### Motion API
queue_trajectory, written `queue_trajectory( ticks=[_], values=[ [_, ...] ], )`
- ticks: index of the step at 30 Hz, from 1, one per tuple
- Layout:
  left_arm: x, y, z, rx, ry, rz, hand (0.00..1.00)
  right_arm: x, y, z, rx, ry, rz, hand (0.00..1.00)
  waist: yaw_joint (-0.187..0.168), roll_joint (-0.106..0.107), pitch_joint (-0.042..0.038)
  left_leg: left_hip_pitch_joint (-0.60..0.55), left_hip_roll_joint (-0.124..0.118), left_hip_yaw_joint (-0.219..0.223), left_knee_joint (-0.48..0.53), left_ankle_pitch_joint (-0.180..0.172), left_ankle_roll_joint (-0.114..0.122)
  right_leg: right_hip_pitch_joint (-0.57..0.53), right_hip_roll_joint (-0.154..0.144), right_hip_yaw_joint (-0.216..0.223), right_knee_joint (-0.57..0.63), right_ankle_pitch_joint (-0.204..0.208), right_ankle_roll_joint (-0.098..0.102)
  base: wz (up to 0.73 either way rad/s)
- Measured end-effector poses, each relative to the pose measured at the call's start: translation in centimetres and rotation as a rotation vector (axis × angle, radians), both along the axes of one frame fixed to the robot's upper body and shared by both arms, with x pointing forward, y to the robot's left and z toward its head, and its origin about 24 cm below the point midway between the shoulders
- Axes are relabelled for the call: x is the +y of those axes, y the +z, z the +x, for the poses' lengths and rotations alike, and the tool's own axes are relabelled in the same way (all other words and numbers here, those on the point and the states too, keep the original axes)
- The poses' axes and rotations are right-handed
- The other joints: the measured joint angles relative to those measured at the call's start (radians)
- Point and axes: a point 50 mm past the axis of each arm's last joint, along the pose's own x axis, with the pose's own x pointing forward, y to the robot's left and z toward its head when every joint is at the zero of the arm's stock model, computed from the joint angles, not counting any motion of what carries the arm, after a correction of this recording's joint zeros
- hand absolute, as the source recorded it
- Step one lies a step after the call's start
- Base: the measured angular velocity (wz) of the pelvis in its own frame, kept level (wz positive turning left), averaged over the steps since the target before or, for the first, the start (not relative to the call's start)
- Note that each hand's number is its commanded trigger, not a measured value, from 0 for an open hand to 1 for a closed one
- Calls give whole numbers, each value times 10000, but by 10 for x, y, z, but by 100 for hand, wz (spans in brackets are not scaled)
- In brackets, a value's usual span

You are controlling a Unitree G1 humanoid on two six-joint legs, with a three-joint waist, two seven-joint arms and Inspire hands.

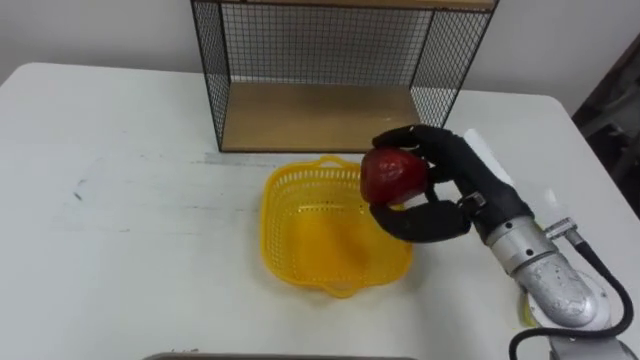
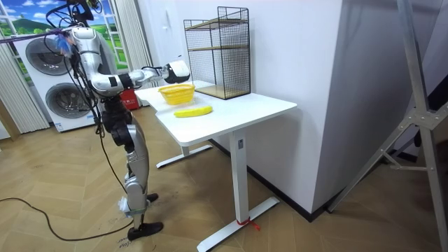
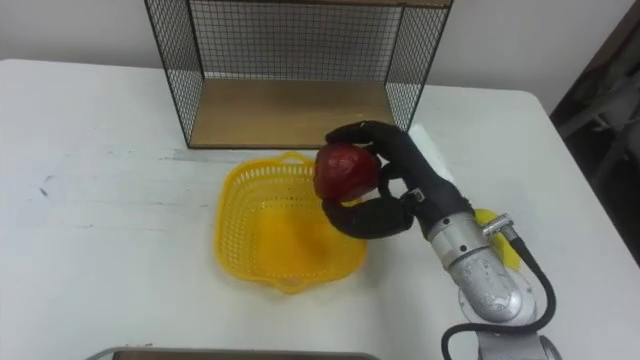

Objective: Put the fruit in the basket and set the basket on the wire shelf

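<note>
The right hand (image 1: 465,185) holds a red apple (image 1: 393,175) over the basket (image 1: 272,225), above its far right rim. The fingers (image 1: 425,138) curl over the top of the apple and the thumb closes in from beneath, so the fruit is gripped between them and hangs clear of the mesh. The forearm comes in from the basket's right, low across the worktop (image 1: 120,220).

The basket is yellow plastic lattice with a wavy rim. It stands upright and has nothing lying in it. Just behind it stands the wire shelf (image 1: 320,115), a black mesh frame with a wooden bottom board, its open front towards the basket. The basket and shelf are close together but do not touch.

A banana (image 2: 192,111) lies on the worktop on the basket's near right side, well apart from it. In the eye views a yellow sliver of it shows under the wrist.

Left of the basket, well apart from it, the white worktop has a small dark smudge (image 1: 77,195). It cannot be read as writing.

In the room view the robot stands upright at the worktop's edge on the basket's side, its arm stretched out over the basket. Two washing machines (image 2: 49,59) stand behind it.
</note>
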Motion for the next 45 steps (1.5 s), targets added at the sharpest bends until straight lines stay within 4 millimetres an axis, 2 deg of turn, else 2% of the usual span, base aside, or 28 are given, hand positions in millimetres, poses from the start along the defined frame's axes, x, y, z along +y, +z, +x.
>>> queue_trajectory(
  ticks=[5, 13, 14, 15, 16, 24, 28, 34, 45],
  values=[
    [-1, 0, 1, 27, -155, -23, 0, 9, 5, -2, -109, 466, 45, 100, 138, 27, -1, 8, 10, -19, 48, -1, 0, 2, 4, -31, 86, 3, -4, 0],
    [-2, -1, -1, 132, -240, 1, 0, 23, 1, -4, 130, 1112, 158, 100, 207, 48, -18, -64, 12, -76, 130, -5, 4, 3, 4, -61, 129, 5, -7, 0],
    [-1, -1, -1, 137, -240, 9, 0, 23, 1, -4, 136, 1109, 202, 80, 199, 54, -24, -67, 12, -93, 137, -5, 4, 8, 4, -63, 131, 6, -8, 0],
    [-1, -1, 0, 140, -260, 13, 0, 23, 1, -4, 148, 1108, 250, 67, 194, 56, -26, -75, 12, -107, 141, -5, 4, 12, 4, -67, 131, 6, -9, 3],
    [-1, -1, 0, 156, -342, 24, 0, 23, 1, -4, 167, 1101, 294, 0, 188, 63, -31, -81, 12, -123, 148, -4, 4, 16, 4, -89, 131, 8, -11, 4],
    [-2, -1, -1, 230, -508, 32, 0, 21, -14, -4, 927, 889, 222, 0, 200, 71, -46, -100, 8, -155, 143, -3, 4, 4, 5, -118, 110, 6, -12, 0],
    [-2, -1, 0, 252, -499, 47, 0, 20, -15, -4, 978, 843, 222, 0, 193, 20, -75, -118, 6, -182, 169, -1, 4, 8, 5, -153, 59, 4, -12, 0],
    [-1, -1, -1, 322, -477, 94, 0, 23, -16, -4, 1027, 911, 286, 0, 191, -81, -69, -166, 0, -196, 179, -3, 2, 30, 14, -173, -37, 6, -12, 0],
    [-1, -1, 0, 280, -464, 96, 0, 28, -18, -6, 1138, 1097, 377, 0, 179, -53, -47, -189, 0, -293, 149, -6, -1, 58, 22, -255, -21, 11, -19, 2]
  ],
)
